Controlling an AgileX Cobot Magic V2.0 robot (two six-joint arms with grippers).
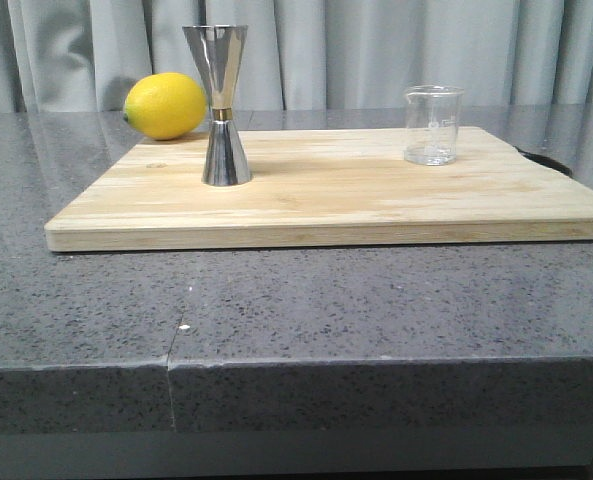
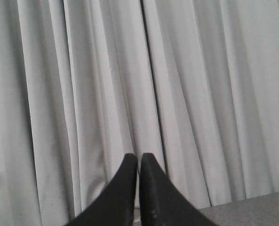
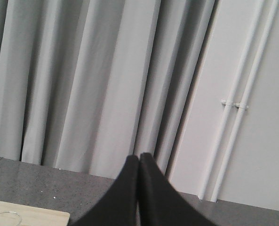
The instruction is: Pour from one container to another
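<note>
A small clear glass beaker point(image 1: 434, 125) with faint markings stands upright at the back right of a wooden cutting board point(image 1: 356, 200). The steel hourglass jigger point(image 1: 222, 105) stands upright on the board's left part. Neither arm shows in the front view. My left gripper point(image 2: 139, 157) is shut with nothing in it and faces the curtain. My right gripper point(image 3: 139, 157) is shut and empty too; the beaker's rim point(image 3: 3, 217) and a board corner point(image 3: 40, 217) peek in at that view's edge.
A yellow lemon point(image 1: 165, 105) lies behind the board's left corner, close to the jigger. The board rests on a grey speckled counter point(image 1: 296, 300) with a seam near the front edge. Grey curtains hang behind; white pipes point(image 3: 238, 103) run up the wall.
</note>
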